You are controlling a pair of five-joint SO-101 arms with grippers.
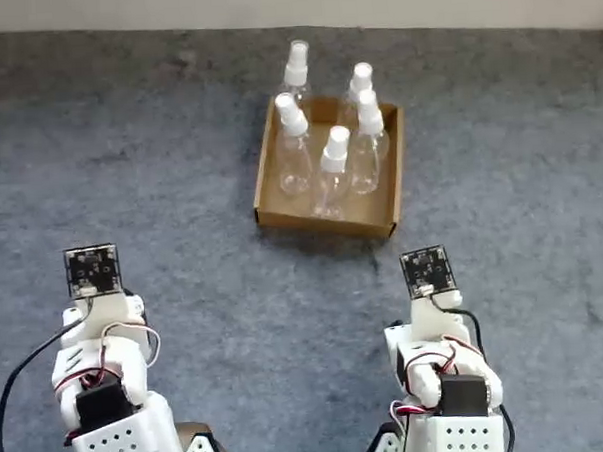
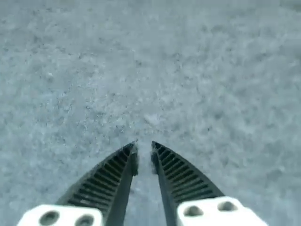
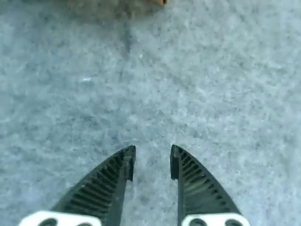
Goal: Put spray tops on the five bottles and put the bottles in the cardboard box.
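The job looks all but finished: the cardboard box sits in the far middle of the grey felt-like table cover, and all five bottles that I can count stand upright, close together, each already wearing a white spray top. Four of them are plainly inside the box walls. The fifth, the far-left bottle, rises right at the box's far wall, and I cannot tell whether it stands inside the far-left corner or just behind the cardboard. No loose tops or bare bottles lie on the cover around the box. Both arms are folded at the near edge, well apart from the box, the left arm near left and the right arm near right. The left gripper points at bare cover with its jaws drawn almost together, only a thin slit between the tips, gripping nothing. The right gripper holds a narrow gap between its jaws, also with nothing in them. By my reading, what may remain is at most confirming or nudging that far-left bottle fully into the box; the capping itself appears complete.
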